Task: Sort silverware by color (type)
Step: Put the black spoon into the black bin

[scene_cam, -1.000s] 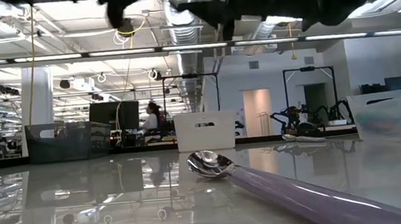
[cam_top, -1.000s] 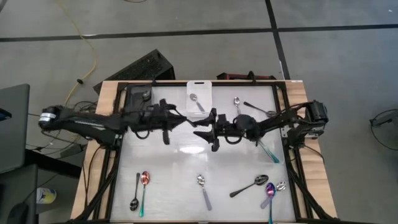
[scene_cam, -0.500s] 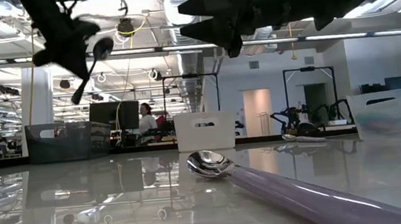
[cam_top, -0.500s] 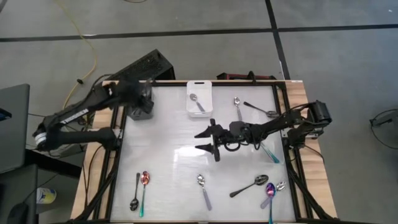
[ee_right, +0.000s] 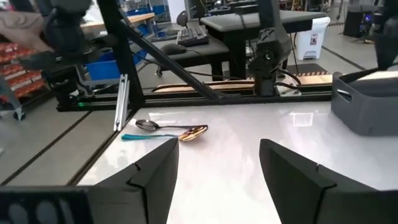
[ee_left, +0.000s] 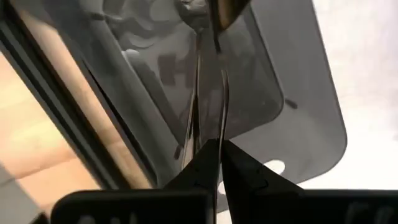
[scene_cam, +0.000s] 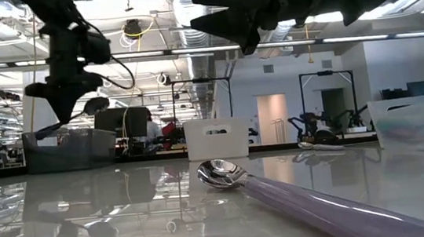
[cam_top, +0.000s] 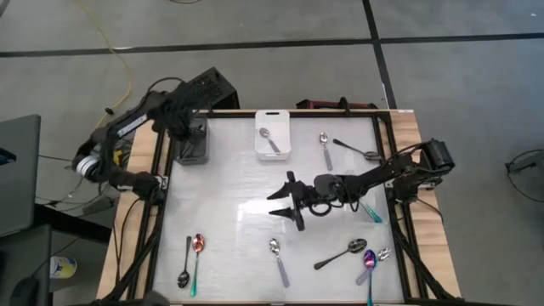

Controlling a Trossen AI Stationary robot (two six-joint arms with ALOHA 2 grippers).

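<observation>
My left gripper [cam_top: 189,127] hangs at the far left over the dark bin [cam_top: 192,150], shut on a black spoon [scene_cam: 94,106]. My right gripper [cam_top: 280,204] hovers open above the table's middle, nothing between its fingers [ee_right: 155,174]. A silver spoon [cam_top: 269,139] lies in the white bin [cam_top: 273,119]. Loose spoons lie flat on the table: a silver one [cam_top: 325,146] and a black one [cam_top: 353,149] at the far right, a rainbow one [cam_top: 367,208] under my right arm, and several along the near edge [cam_top: 278,255]. My left gripper pinches the black spoon's slim handle [ee_left: 212,134] between its two fingertips. The fingers point down from above. The spoon juts out sideways from the tips, its bowl [ee_left: 214,7] at the free end, lifted clear above the dark bin [ee_left: 267,81].
Black frame rails [cam_top: 161,195] run along the table's left and right sides. A black spoon [cam_top: 184,268] and a rainbow spoon [cam_top: 197,253] lie at the near left. A black, a rainbow and a silver spoon [cam_top: 367,262] lie at the near right. A perforated dark box [cam_top: 204,87] sits behind the table.
My left arm has swung from the table's middle to the far left, and its gripper has tipped to point down over the dark bin, carrying the black spoon along. My right gripper has drifted a little toward the near edge, staying open.
</observation>
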